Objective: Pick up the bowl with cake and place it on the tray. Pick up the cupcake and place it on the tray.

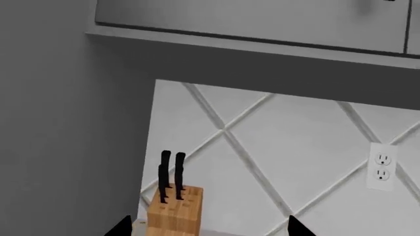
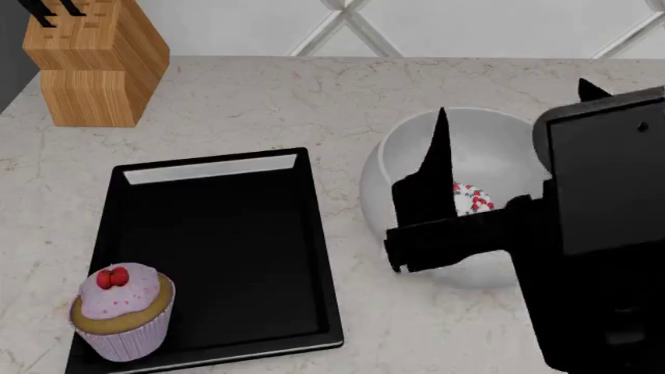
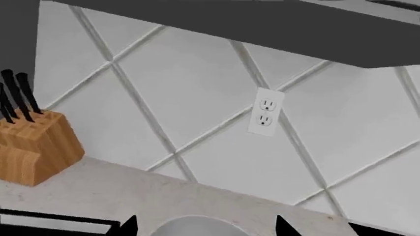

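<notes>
On our worktop (image 2: pixel 311 86), the head view shows the tray (image 2: pixel 223 234) at the left with the cupcake (image 2: pixel 121 310) on its near left corner. Right of the tray sits the bowl (image 2: pixel 457 167), with the cake (image 2: pixel 473 198) inside. Our right gripper (image 2: pixel 426 187) is over the bowl, one black finger (image 2: pixel 434 156) dipping in; its jaws are spread apart. A knife block (image 2: pixel 93 66) stands far left.

Our left wrist view shows the knife block by the tiled wall (image 1: pixel 295 142); the left jaws are spread apart.

Our right wrist view shows the bowl's rim, the knife block and a wall socket (image 3: pixel 265 111).
</notes>
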Tool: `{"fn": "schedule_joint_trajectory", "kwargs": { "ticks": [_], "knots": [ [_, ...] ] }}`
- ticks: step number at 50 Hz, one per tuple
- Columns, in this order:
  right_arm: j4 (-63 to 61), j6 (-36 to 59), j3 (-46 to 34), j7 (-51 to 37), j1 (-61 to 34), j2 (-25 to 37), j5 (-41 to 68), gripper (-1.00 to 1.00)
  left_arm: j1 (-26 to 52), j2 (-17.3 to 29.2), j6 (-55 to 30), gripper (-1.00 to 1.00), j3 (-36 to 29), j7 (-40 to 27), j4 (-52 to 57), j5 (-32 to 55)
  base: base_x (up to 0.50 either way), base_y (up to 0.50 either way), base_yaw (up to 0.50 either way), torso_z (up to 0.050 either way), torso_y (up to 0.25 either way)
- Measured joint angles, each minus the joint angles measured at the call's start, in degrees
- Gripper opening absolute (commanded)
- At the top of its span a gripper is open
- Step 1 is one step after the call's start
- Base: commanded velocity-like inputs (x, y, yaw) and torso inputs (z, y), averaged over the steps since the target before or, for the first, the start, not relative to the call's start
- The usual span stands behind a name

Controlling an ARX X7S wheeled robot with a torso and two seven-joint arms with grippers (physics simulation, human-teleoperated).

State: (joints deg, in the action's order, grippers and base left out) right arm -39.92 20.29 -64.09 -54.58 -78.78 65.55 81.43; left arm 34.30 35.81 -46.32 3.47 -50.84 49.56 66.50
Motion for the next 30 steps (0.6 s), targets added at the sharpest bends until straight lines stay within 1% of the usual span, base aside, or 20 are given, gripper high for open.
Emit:
{"fn": "schedule_joint_trajectory", "kwargs": {
  "ticks": [11,18,23,30],
  "knots": [
    [24.41,4.72,0.07,4.06,-6.0,-8.1,11.19,1.0,-0.52,-0.84,2.42,1.0,-0.59,1.75,-1.77,-6.03,0.0,0.0,0.0,0.0,0.0],
    [42.68,10.61,-1.99,7.61,-12.0,-15.56,13.25,1.0,-1.0,-1.47,4.2,1.0,-0.97,3.01,-2.89,-8.99,0.0,0.0,0.0,0.0,0.0],
    [58.5,14.62,-4.37,12.93,-16.78,-22.63,12.31,1.0,-1.53,-1.88,5.52,1.0,-1.14,3.84,-3.68,-10.86,0.0,0.0,0.0,0.0,0.0],
    [85.09,18.61,-10.26,26.27,-22.0,-35.74,6.41,1.0,-2.32,-2.5,7.07,1.0,-1.3,4.63,-4.48,-12.73,0.0,0.0,0.0,0.0,0.0]
  ]
}}
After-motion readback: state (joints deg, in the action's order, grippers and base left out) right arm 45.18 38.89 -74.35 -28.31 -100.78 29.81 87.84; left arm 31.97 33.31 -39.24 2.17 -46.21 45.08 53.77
